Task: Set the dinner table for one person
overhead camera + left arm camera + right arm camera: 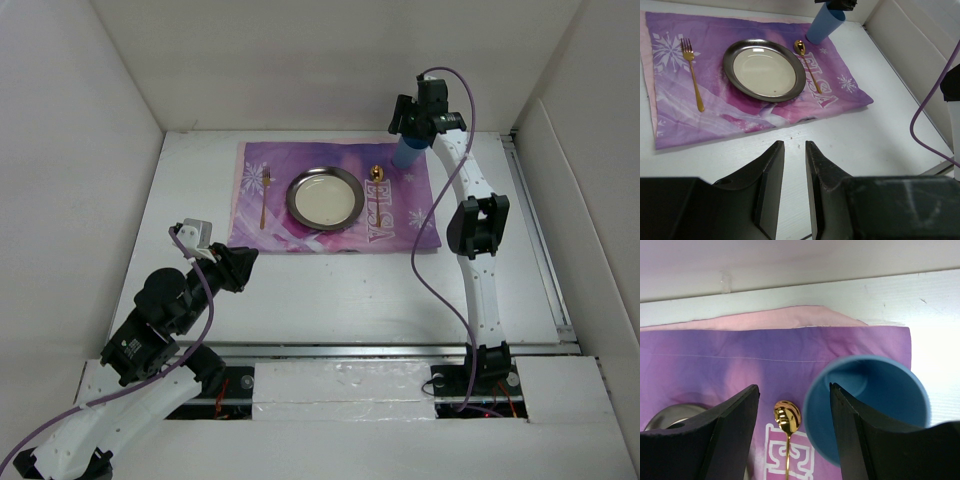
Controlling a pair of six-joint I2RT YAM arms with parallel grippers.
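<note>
Blue cup [824, 25] stands upright on purple placemat [740, 120]; steel plate [728, 62] lies mid-mat.

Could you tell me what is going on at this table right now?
Two arms are setting a place for one. A fork, a metal plate and a spoon lie on the purple placemat, with a blue cup at its far right corner. The right tool hangs open at the cup, apparently straddling its rim. The left tool hovers empty over the table near the mat.
</note>
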